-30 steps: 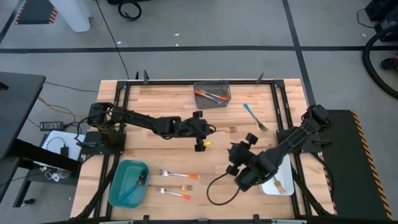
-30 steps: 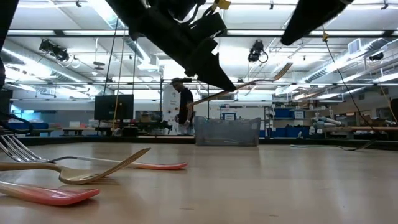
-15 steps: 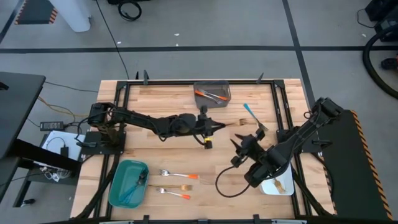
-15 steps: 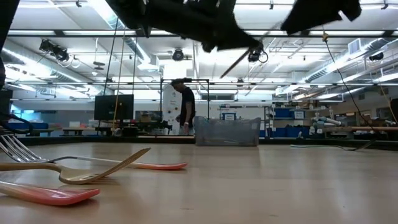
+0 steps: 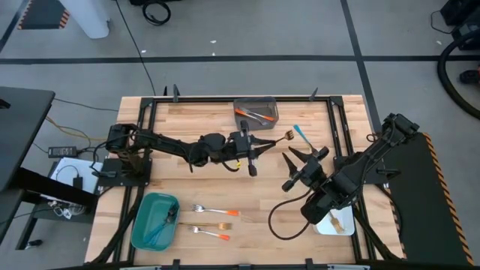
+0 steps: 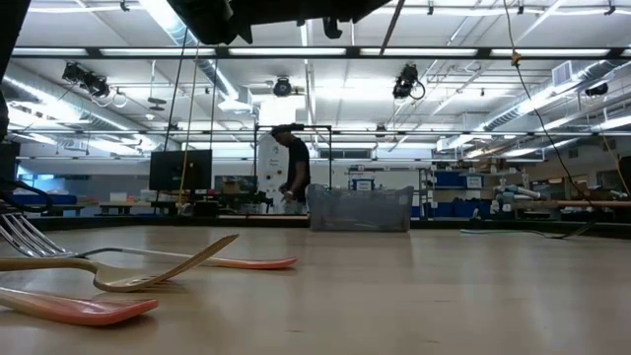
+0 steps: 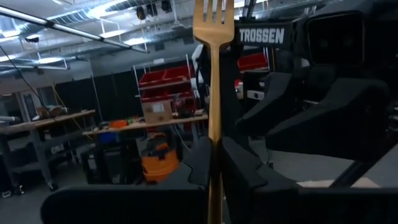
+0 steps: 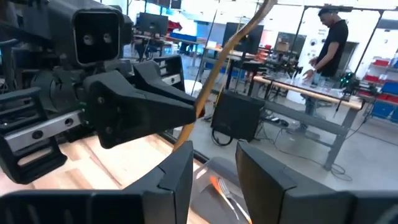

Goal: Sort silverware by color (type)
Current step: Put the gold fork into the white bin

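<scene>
- The left pincer [image 5: 259, 142] is reaching out over the middle of the wooden surface [image 5: 195, 180], raised well clear of it, and is clamping the handle of an all-gold fork [image 5: 281, 138] between its closed fingers [image 7: 199, 163].
- In the left wrist view the gold fork is standing straight out past those fingers, tines at the far end, with the dark body of the right arm just behind it.
- In the high view the fork's tines are pointing toward the right arm, close to the blue-handled fork [image 5: 307, 140] that is lying on the surface near the far right part.
- The right pincer [image 5: 298, 159] is hovering just beside the gold fork's head, its two fingers [image 8: 177, 177] standing apart with nothing between them; the right wrist view is showing the fork's curved handle ahead of the gap, not yet inside it.
- The grey bin [image 5: 256, 113] is sitting at the far edge, holding orange-handled pieces [image 5: 251, 114].
- The teal bin [image 5: 154, 220] is sitting at the near left, with blue-handled pieces inside it.
- Two orange-handled forks [image 5: 214, 212] are lying side by side just beside the teal bin.
- The white bin [image 5: 337, 220] is sitting at the near right, partly hidden under the right arm, with a gold piece showing in it.
- A person [image 6: 292, 177] is standing in the room beyond the surface.
</scene>
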`<state>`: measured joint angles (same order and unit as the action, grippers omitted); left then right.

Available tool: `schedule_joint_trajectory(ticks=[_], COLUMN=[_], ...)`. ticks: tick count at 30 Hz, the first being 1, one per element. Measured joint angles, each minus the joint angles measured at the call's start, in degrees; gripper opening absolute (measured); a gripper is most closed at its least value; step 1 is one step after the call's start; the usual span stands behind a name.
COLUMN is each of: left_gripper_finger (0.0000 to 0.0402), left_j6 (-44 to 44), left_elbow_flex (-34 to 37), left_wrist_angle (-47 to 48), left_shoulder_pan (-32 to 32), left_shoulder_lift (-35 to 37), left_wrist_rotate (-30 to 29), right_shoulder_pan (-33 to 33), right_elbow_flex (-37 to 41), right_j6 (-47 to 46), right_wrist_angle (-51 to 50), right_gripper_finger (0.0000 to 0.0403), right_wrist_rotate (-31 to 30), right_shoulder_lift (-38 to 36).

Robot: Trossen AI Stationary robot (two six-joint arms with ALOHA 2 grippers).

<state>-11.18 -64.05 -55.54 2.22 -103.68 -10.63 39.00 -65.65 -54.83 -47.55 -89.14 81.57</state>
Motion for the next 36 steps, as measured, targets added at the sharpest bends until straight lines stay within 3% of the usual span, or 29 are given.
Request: schedule_joint_trajectory(ticks=[5,14,21,36], left_gripper_finger=[0.0029,0.0029,0.0029,0.0029], left_j6=[0.00,-2.61,-3.55,-3.39], left_elbow_flex=[0.00,0.00,-0.02,-0.02], left_wrist_angle=[-0.43,0.05,-1.39,-8.21], left_shoulder_pan=[0.01,1.51,2.93,3.26], left_shoulder_lift=[0.00,1.56,2.27,2.27], left_wrist_rotate=[0.00,-0.02,-0.04,-0.04], right_shoulder_pan=[-1.27,-2.77,-2.70,-4.58], right_elbow_flex=[0.00,0.00,0.00,0.00], right_j6=[14.49,49.22,53.27,60.91], right_wrist_angle=[11.70,39.92,40.10,45.28], right_gripper_finger=[0.0128,0.0128,0.0128,0.0128], right_wrist_rotate=[2.41,8.87,19.57,21.82], right_shoulder_lift=[-0.70,-2.27,-8.15,-9.48])
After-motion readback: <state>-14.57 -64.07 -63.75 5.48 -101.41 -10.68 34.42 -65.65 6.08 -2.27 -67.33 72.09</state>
